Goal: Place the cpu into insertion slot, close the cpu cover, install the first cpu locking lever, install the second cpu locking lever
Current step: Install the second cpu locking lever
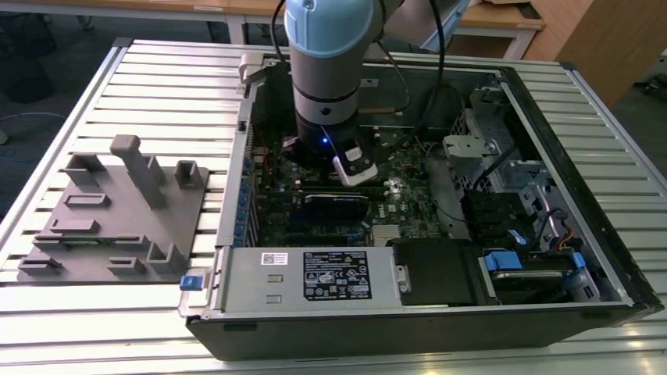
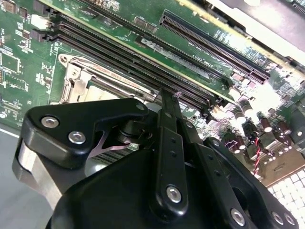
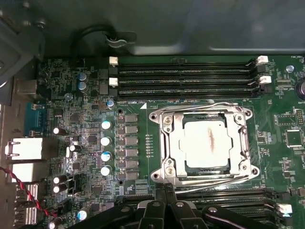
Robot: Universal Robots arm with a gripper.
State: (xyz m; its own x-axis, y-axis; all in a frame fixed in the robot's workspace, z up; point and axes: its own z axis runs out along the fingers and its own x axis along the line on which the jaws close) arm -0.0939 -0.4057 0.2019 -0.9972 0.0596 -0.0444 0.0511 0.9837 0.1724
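Note:
In the first wrist view the cpu, a pale square chip with a brownish smear, lies inside the insertion slot on the green board. The cpu cover, a silvery metal frame, lies flat around the chip. One thin wire locking lever runs along one side of the frame and a second lever along the opposite side; both lie low. My gripper hovers just off the slot's edge, fingers together, holding nothing. The second wrist view has the gripper beside the slot. In the exterior view the gripper hangs inside the open computer case.
Long black memory slots flank the socket. A row of capacitors and a red wire sit near it. The power supply box fills the case's front. A grey fixture stands on the slatted table at the exterior view's left.

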